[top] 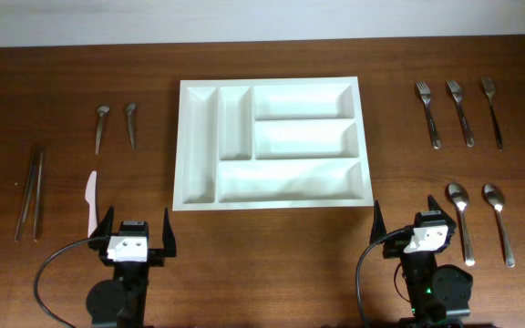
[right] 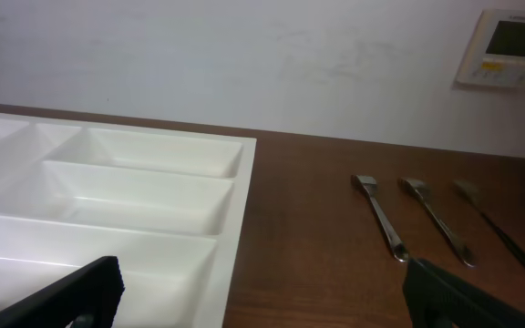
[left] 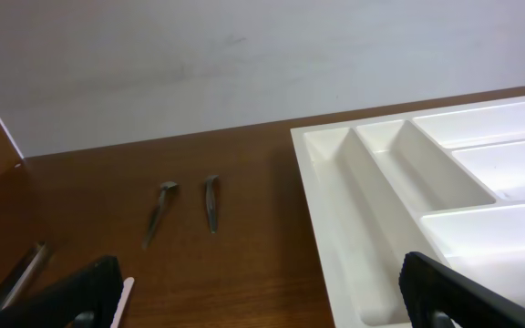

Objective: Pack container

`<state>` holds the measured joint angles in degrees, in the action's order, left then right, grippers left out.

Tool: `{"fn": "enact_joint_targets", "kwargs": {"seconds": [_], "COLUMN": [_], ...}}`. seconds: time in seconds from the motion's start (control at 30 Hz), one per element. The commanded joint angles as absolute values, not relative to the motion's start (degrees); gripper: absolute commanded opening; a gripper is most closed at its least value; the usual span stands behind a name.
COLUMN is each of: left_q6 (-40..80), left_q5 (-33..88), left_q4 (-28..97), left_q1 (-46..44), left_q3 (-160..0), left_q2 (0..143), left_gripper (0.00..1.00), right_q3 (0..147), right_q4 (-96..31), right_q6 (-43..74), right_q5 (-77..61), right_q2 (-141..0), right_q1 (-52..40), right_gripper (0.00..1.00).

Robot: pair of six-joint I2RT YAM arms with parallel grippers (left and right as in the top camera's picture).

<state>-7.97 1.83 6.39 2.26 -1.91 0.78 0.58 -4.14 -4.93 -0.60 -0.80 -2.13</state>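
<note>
1. The left gripper [top: 138,217] sits at 7 o'clock from the tray and the right gripper [top: 413,219] at 5 o'clock. Both are spread to their widest and hold nothing.
2. A white plastic knife [top: 89,200] lies at 8 o'clock, with two dark sticks [top: 30,191] beyond it toward 9. Two large spoons [top: 460,219] lie at 4 o'clock. All of them lie flat, so fingertips may scrape the wood or flick a piece away.
3. The container [top: 290,179] rests mid-table with every compartment empty. It looks light, and an arm brushing its rim could shove it askew.
4. Two small spoons [top: 102,126] lie at 10 o'clock and three forks [top: 459,111] at 2. The pieces lie close together, so wide jaws could pinch two at once.
</note>
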Motion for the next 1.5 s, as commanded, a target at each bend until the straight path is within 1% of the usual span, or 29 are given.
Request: {"fn": "enact_joint_targets", "kwargs": {"seconds": [0.0, 1.33, 1.47], "left_q6": [-8.9, -8.9, -8.9], "left_q5": [1.2, 1.2, 1.2], "left_q4": [6.2, 6.2, 6.2], "left_q1": [2.0, 2.0, 2.0], "left_q3": [-1.3, -1.3, -1.3], "left_q2": [0.3, 0.3, 0.3], "left_gripper": [0.99, 0.99, 0.99], "right_q3": [0.3, 0.3, 0.3], "right_q4": [-4.5, -3.7, -4.3], "right_q6": [-5.1, -5.1, -5.1], "right_q5": [-0.9, -0.9, -3.3], "right_q2": [-0.5, -0.5, -0.5], "right_q1": [-2.5, -2.6, -2.6], "right_gripper": [0.99, 0.99, 0.99]}}
